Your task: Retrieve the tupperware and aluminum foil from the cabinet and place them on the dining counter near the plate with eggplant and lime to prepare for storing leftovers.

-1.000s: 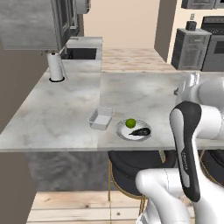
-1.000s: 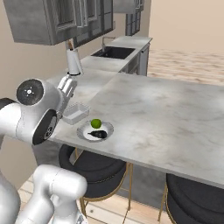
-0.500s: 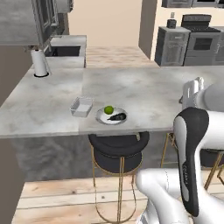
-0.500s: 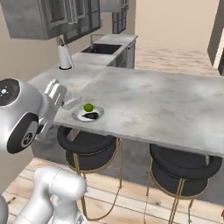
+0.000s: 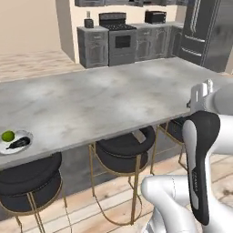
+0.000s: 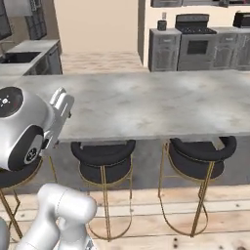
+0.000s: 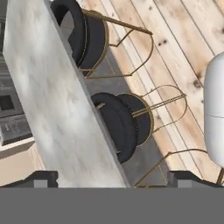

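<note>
At the far left of the left base view, the plate [image 5: 16, 142] sits on the near edge of the worktop [image 5: 104, 102], close to its left end. The lime [image 5: 7, 135] rests on the plate's left part, and the eggplant [image 5: 18, 143] lies just beside it to the right, also on the plate. The tupperware, the aluminum foil and the cabinet cannot be made out.

The marbled worktop runs rightward across the picture, its surface bare beyond the plate. Under its near edge stand black round stools on gold legs: one [image 5: 28, 179] below the plate, a second [image 5: 125, 154] near the middle, and a third [image 5: 177, 127] partly hidden behind the arm. Beyond the worktop, against the far wall, is a dark stove [image 5: 118, 38] between grey base units, with a tall dark fridge [image 5: 207, 29] to the right.

At the right, the tool [image 5: 202, 93] is held up at worktop height, beside the worktop's right end and well apart from the plate. In the hand view its two dark fingertips [image 7: 41, 178] stand wide apart with nothing between them, so the tool is open and carries nothing. That view looks down along the worktop's edge onto two stools and the wooden floor [image 7: 175, 39].

In the right base view the tool [image 6: 61, 105] shows at the left, in front of the worktop's near edge.
</note>
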You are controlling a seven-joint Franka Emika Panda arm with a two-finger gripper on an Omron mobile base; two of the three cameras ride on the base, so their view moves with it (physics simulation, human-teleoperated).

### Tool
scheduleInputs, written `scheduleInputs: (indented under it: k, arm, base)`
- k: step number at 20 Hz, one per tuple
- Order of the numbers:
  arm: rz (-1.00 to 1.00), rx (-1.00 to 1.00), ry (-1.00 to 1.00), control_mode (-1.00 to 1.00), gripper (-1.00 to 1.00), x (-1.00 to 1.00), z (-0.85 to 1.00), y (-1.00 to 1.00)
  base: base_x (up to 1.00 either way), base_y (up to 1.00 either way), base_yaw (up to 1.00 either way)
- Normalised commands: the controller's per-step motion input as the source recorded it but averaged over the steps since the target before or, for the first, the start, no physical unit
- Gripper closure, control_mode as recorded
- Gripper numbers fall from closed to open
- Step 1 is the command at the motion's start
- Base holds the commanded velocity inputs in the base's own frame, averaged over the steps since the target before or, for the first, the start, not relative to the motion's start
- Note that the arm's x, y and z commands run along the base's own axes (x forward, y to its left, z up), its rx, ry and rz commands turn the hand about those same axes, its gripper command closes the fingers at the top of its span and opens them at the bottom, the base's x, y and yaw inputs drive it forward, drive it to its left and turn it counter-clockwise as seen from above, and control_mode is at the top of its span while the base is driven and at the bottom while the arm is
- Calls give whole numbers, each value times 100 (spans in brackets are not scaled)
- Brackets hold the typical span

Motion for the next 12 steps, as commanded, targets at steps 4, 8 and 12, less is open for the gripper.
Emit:
scheduleInputs:
  k: [4,8,12]
  arm:
    - [0,0,0,100,-100,0,0,0]
    - [0,0,0,100,-100,0,0,0]
    - [0,0,0,100,-100,0,0,0]
  base:
    - [12,-93,-65]
    - [12,-86,-69]
    - [18,-81,-68]
